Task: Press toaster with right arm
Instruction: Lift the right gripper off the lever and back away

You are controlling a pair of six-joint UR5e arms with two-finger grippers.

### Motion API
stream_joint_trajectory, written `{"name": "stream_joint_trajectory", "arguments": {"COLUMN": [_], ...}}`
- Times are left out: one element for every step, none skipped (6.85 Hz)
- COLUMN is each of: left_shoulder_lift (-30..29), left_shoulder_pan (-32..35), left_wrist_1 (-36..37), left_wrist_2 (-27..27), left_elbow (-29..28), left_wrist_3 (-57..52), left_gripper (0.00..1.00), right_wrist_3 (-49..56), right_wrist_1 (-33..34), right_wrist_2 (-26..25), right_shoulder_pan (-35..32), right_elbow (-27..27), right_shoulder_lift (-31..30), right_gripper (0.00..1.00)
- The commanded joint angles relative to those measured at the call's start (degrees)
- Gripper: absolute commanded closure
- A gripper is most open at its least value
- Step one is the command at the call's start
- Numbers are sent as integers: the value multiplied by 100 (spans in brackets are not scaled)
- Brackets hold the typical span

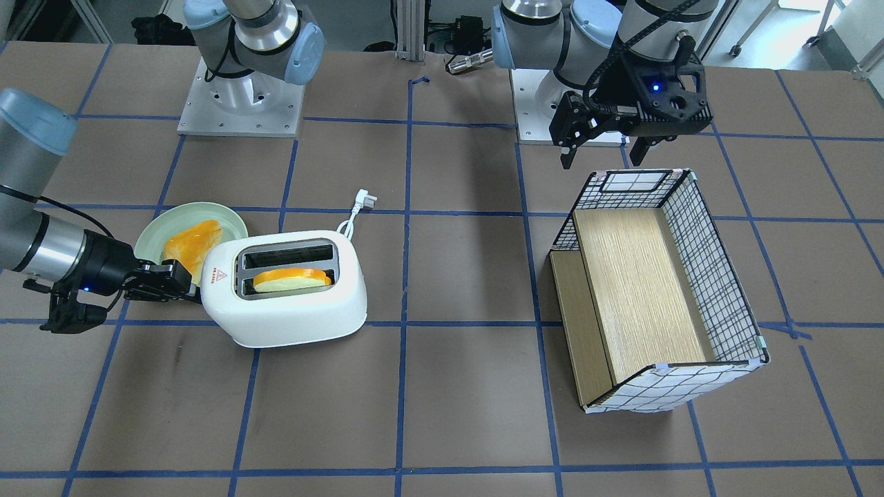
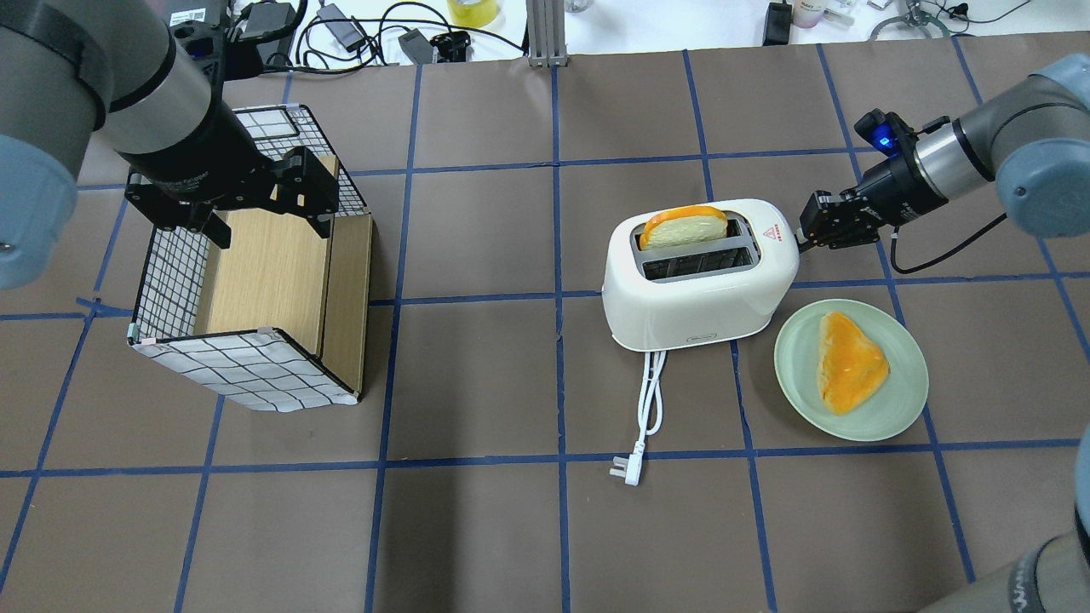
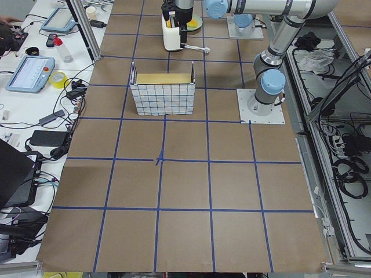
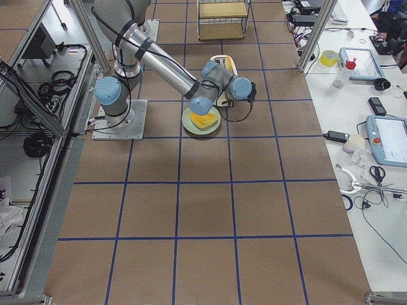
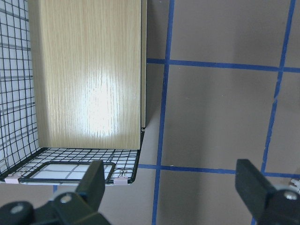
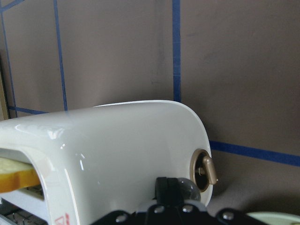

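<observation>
The white toaster (image 2: 698, 281) stands right of the table's middle, with a slice of bread (image 2: 685, 226) in its far slot. It also shows in the front view (image 1: 283, 310). My right gripper (image 2: 805, 230) is shut, its tips touching the toaster's end wall near the red triangle mark. In the right wrist view the shut fingertips (image 6: 166, 187) sit against the toaster's end (image 6: 117, 150), beside a brass-coloured knob (image 6: 206, 171). My left gripper (image 2: 268, 226) is open and empty above the grid-patterned box (image 2: 247, 370).
A pale green plate (image 2: 903, 400) with a slice of toast (image 2: 851, 370) lies just in front of the toaster's right end. The toaster's white cord and plug (image 2: 647, 400) trail toward the robot. The box has wooden boards inside (image 5: 89, 75).
</observation>
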State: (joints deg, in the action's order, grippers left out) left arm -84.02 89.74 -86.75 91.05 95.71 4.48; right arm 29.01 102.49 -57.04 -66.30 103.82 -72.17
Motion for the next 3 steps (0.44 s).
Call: {"name": "stream_joint_trajectory", "arguments": {"left_shoulder_lift": [0, 0, 0], "left_shoulder_pan": [0, 0, 0], "left_wrist_1": [0, 0, 0], "left_wrist_2": [0, 0, 0], "left_elbow": [0, 0, 0], "left_wrist_3": [0, 0, 0], "left_gripper": [0, 0, 0], "right_wrist_3": [-315, -334, -343], "right_wrist_1": [-281, -639, -1034], "right_wrist_2": [-114, -114, -184], "right_shoulder_pan": [3, 3, 3], "right_elbow": [-37, -141, -421], "right_shoulder_lift": [-384, -621, -728], "right_gripper": [100, 100, 100]}}
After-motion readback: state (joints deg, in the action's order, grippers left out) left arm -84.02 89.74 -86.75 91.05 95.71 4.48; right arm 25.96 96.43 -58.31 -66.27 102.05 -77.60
